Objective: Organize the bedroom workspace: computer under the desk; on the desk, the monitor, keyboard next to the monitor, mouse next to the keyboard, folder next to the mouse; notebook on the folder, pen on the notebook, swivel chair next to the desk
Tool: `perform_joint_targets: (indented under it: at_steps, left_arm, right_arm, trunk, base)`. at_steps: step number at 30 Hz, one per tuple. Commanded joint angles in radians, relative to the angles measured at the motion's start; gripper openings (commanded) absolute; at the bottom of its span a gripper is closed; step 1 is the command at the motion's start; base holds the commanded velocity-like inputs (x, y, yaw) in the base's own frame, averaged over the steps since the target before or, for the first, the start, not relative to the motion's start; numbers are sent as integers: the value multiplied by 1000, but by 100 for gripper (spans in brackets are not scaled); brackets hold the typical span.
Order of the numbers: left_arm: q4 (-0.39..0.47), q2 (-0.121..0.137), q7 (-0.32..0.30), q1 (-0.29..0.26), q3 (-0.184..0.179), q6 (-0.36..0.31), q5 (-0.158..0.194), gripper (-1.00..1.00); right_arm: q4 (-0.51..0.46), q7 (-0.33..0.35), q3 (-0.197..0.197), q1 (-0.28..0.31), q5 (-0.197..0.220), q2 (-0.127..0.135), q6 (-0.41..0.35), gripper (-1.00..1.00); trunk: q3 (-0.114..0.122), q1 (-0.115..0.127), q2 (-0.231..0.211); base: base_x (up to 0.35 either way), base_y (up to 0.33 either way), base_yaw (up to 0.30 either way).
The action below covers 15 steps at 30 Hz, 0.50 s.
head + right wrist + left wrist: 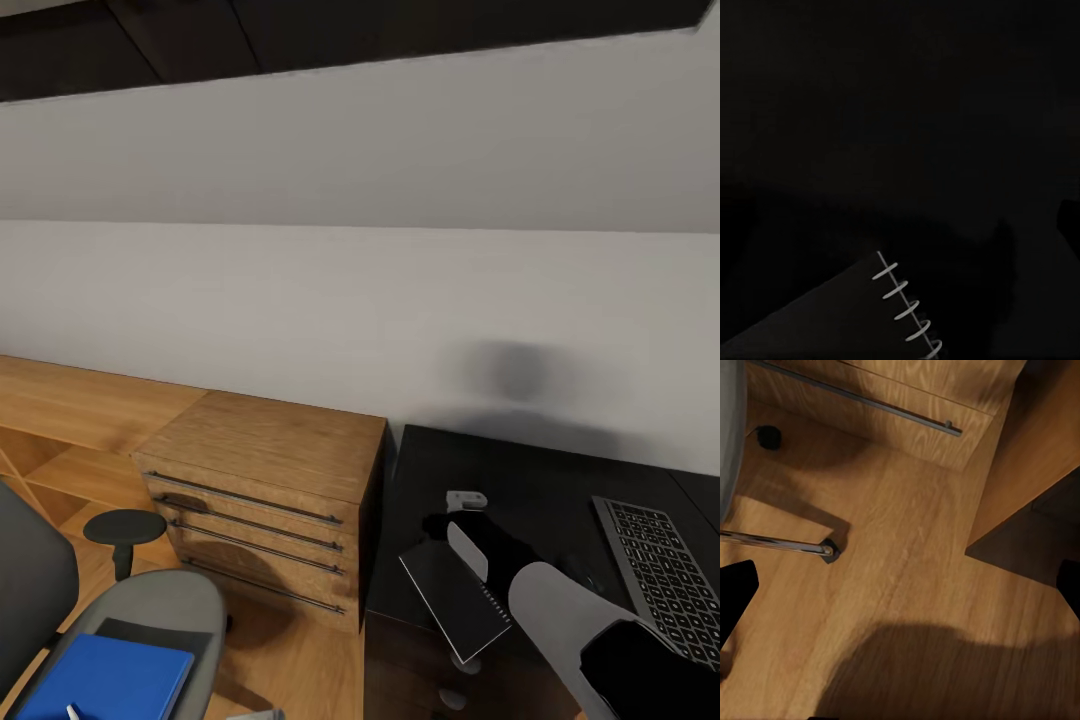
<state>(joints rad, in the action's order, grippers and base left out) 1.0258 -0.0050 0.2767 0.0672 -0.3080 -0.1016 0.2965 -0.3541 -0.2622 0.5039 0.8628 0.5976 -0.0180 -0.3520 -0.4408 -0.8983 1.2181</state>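
right gripper [450,525]: over desk [540,480], grip unreadable | notebook [455,595] overhangs edge | keyboard [660,575] cropped

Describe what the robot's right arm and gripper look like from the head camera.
The right arm has a smooth, light grey, rounded shell, with a black section nearest the camera. It narrows to a black wrist and a black right gripper. No cables or markings show.
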Motion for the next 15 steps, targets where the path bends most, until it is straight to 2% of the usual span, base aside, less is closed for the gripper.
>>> perform_joint_targets:
  at_steps: [1,7,15]
  left_arm:
    - [2,0,6,0,-2,-4,7,100]
    - [2,1,7,0,-2,-4,7,100]
    - [2,0,6,0,-2,-4,7,100]
  right_arm:
    - [-2,-8,8,1,10,1,-4,100]
    - [-2,-8,9,1,13,1,-7,100]
    - [0,-8,10,1,13,2,-7,100]
  trunk:
    - [-1,0,1]
    - [-1,0,1]
    - [-1,0,1]
  base:
    - [0,0,0]
    - [-6,0,0]
    - [-191,0,0]
